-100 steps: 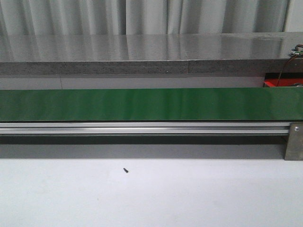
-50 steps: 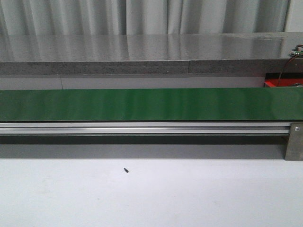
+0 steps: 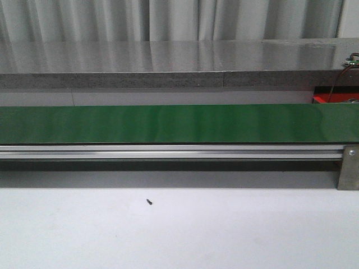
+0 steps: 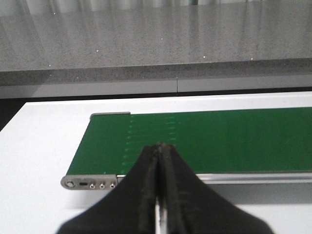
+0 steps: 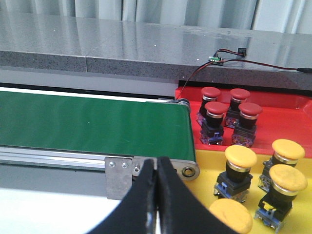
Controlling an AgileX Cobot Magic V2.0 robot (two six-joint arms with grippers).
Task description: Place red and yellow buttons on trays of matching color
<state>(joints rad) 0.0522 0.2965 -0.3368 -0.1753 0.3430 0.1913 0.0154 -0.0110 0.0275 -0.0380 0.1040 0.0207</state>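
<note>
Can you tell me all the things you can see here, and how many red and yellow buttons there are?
conveyor belt: one, green, running across the white table, nothing on it
aluminium rail: one, silver, along the belt's near edge
screw: one, small and dark, lying on the white table in front of the belt
grey counter: one, speckled grey, behind the belt
red buttons: four, standing on the red tray by the belt's end
yellow buttons: at least four, on the yellow tray, one cut off by the picture edge
wires: red and black, on the counter
left gripper: black, shut, empty
right gripper: black, shut, empty
</note>
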